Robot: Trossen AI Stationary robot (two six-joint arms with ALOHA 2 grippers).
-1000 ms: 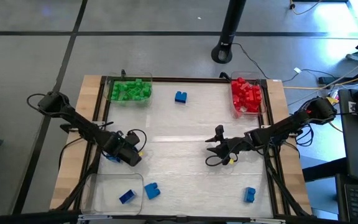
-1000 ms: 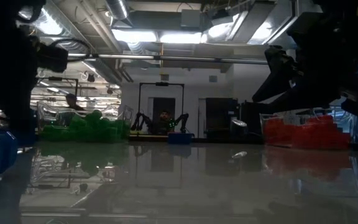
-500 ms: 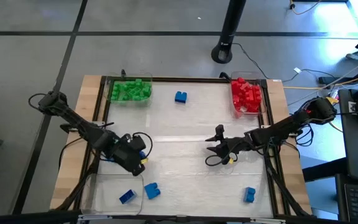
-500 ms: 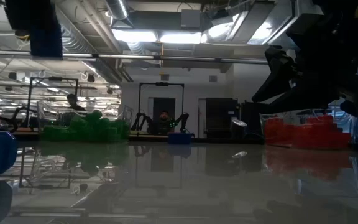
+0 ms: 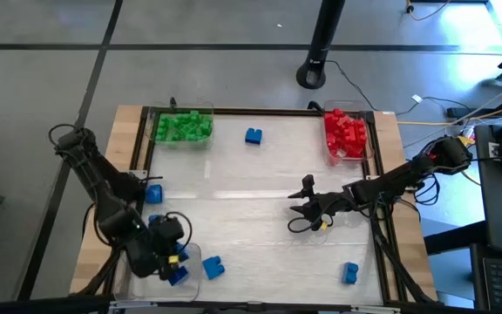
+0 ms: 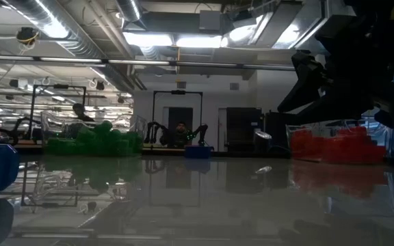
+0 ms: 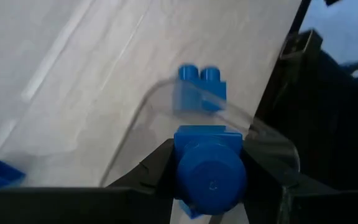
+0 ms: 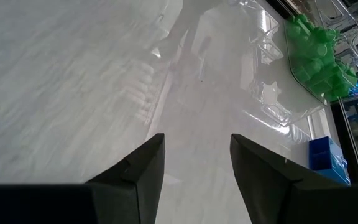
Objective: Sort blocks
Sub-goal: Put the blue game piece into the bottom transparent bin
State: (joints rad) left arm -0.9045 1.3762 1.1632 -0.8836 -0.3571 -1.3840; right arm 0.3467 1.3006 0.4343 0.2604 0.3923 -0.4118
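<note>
My left gripper (image 5: pixel 172 255) hangs over the clear tray (image 5: pixel 138 283) at the table's near left, shut on a blue block (image 7: pixel 209 175). Another blue block (image 5: pixel 179 276) lies in that tray and shows in the left wrist view only as a bit of blue below the held block. More blue blocks lie beside the tray (image 5: pixel 213 267), at the left edge (image 5: pixel 153 194), at the far middle (image 5: pixel 253 136) and near right (image 5: pixel 349 273). My right gripper (image 5: pixel 301 209) hovers open over the table's middle, with nothing between its fingers (image 8: pixel 143 168). My left gripper pinches the blue block by two opposite sides (image 7: pixel 178 163) between its two fingers. The fingers slant down toward the table's near edge. A round stud (image 7: pixel 211 180) faces the wrist camera. The block hangs clear above the tray.
A tray of green blocks (image 5: pixel 183 126) stands at the far left and a tray of red blocks (image 5: pixel 345 133) at the far right. Bare table lies between the two arms.
My left gripper has risen and swung toward the table's near edge with the blue block, from the left edge to above the clear tray, turning as it went. It has left the low view. A blue block at the left edge now shows.
</note>
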